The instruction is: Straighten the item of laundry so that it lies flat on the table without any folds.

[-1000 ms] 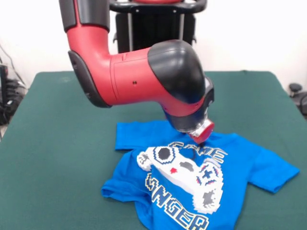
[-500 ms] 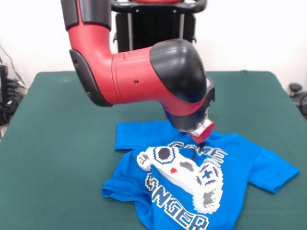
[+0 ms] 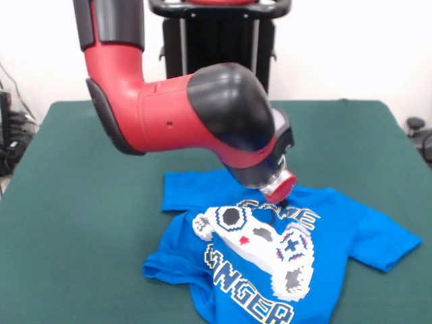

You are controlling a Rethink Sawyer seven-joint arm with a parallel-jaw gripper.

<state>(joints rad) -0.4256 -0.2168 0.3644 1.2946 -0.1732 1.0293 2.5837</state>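
Note:
The item of laundry [image 3: 351, 233] is a bright blue T-shirt with a white pixel controller print and block lettering. It lies print-up on the green table [image 3: 81, 202], right of centre toward the near side. Its lower part runs off the picture's bottom edge. One sleeve spreads out to the right. The cloth on the left side is bunched and folded, with a flap lying toward the far left. My gripper [image 3: 283, 201] comes down from the bulky red and black arm onto the shirt's collar area, just above the lettering. Its dark tip is small and mostly hidden by the wrist.
Broad green cloth stretches to the left of the shirt and behind it. The table's far edge runs across the upper part of the view. Dark equipment [image 3: 418, 131] sits off the table at the right edge, and some more at the left edge.
The arm's big elbow joint has swung a little to the left. The gripper tip stays at about the same spot on the collar area. The shirt has not moved.

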